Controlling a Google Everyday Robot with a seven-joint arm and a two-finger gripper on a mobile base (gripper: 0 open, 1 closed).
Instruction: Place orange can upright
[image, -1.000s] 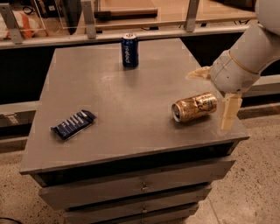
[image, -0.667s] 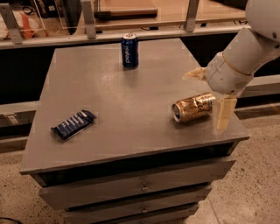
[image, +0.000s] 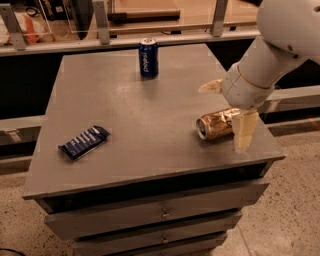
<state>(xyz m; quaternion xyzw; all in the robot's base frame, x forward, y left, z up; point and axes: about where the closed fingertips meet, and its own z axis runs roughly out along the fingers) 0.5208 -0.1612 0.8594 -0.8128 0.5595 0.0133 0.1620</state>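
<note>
Orange can (image: 216, 125) lies on its side near the right front edge of the desk (image: 150, 110), silver top facing left. Tool (image: 223, 118) is over the can, open, with one finger (image: 210, 87) behind the can and the other finger (image: 244, 131) in front of its right end. Can't tell if either touches it. Blue can (image: 148, 57) stands upright at the desk's rear, well apart. Dark blue packet (image: 84, 142) lies flat front left.
</note>
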